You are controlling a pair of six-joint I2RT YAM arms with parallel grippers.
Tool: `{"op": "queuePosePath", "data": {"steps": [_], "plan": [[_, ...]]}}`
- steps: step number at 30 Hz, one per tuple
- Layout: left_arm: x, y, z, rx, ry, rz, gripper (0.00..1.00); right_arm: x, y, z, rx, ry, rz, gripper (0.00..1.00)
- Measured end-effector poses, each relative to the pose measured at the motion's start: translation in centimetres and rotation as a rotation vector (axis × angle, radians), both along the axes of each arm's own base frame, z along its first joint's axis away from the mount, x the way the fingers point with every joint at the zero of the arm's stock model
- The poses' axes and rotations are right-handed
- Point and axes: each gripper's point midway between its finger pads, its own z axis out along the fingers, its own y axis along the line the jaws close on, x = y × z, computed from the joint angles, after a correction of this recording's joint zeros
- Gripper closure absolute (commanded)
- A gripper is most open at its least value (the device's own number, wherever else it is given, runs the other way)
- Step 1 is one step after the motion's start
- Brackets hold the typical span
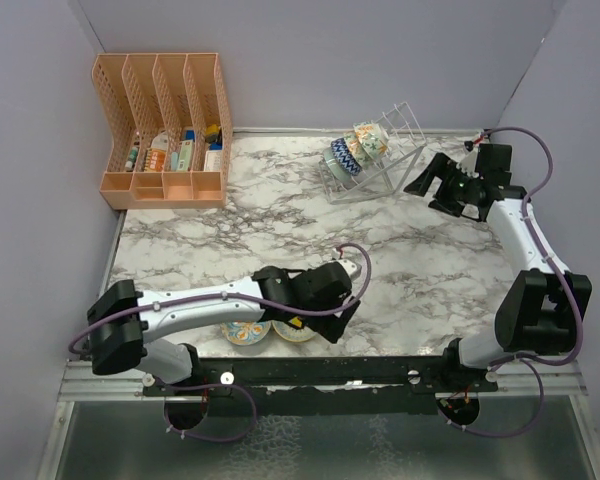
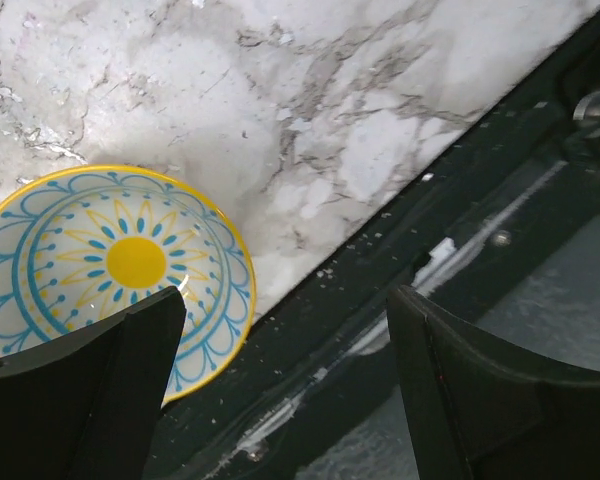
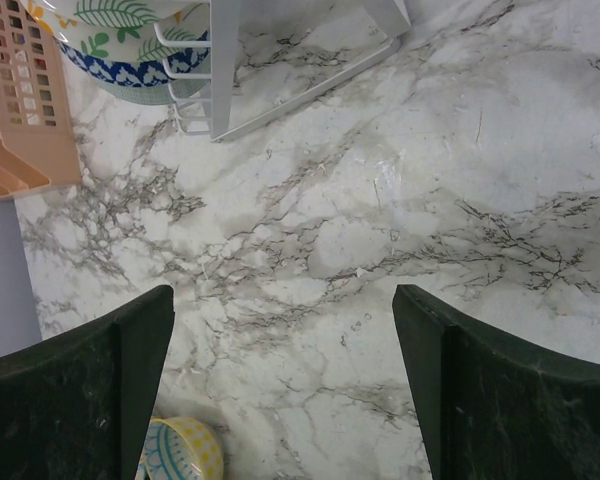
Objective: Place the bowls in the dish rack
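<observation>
A robot test cell (lab setup): plain lilac walls [image 1: 310, 60] rise just beyond the right tool [image 1: 427, 197], boxing a marble-print surface [image 1: 240, 240].

The table [image 1: 280, 230] is smooth and marble-patterned, with a slight sheen. The yellow-and-blue bowl [image 2: 110, 270] is glossy glazed ceramic. The dish rack [image 1: 375, 185] is thin white wire; the organizer [image 1: 165, 130] is matt orange plastic.

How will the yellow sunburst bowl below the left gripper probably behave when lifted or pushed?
The bowl looks glossy, so probably rigid, slippery and breakable. It rests upright near the table edge, so a push could slide it off.
</observation>
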Motion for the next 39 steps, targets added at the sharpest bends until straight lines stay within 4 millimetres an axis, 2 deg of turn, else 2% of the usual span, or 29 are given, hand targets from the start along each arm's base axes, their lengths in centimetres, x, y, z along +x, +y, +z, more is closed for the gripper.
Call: {"op": "queuePosePath", "data": {"steps": [4,8,15,19,23,25,26,34,36,39], "plan": [[0.2,-0.2,-3.6,0.104,-0.032,-0.001,0.26,-0.3,0.1,-0.2,0.003,0.004,0.002,0.10],[0.7,-0.3,-5.7,0.163,-0.067,0.005,0.34,-0.6,0.3,-0.5,0.011,0.013,0.011,0.10],[1.3,1.0,-7.9,0.239,-0.118,0.040,0.49,-0.7,0.5,-0.6,0.020,0.015,0.019,0.10],[1.3,2.1,-9.1,0.284,-0.121,0.052,0.64,-0.6,0.5,-0.5,0.022,0.011,0.021,0.10],[1.4,2.3,-9.7,0.300,-0.125,0.055,0.79,-0.7,0.5,-0.7,0.022,0.013,0.021,0.10],[1.7,2.2,-9.7,0.300,-0.140,0.057,0.88,-0.7,0.5,-0.8,0.022,0.015,0.021,0.10],[1.9,2.1,-9.4,0.300,-0.159,0.053,0.99,-0.7,0.5,-0.8,0.022,0.015,0.021,0.10],[2.8,2.4,-7.8,0.317,-0.220,0.033,1.00,-0.8,0.4,-0.2,0.016,0.001,0.018,0.10],[3.2,1.8,-6.9,0.298,-0.211,0.036,1.00,-0.9,0.4,-0.2,0.015,0.001,0.016,0.10],[4.8,-0.3,-3.9,0.217,-0.207,0.055,1.00,-0.9,0.4,-0.2,0.013,0.001,0.014,0.10]]}}
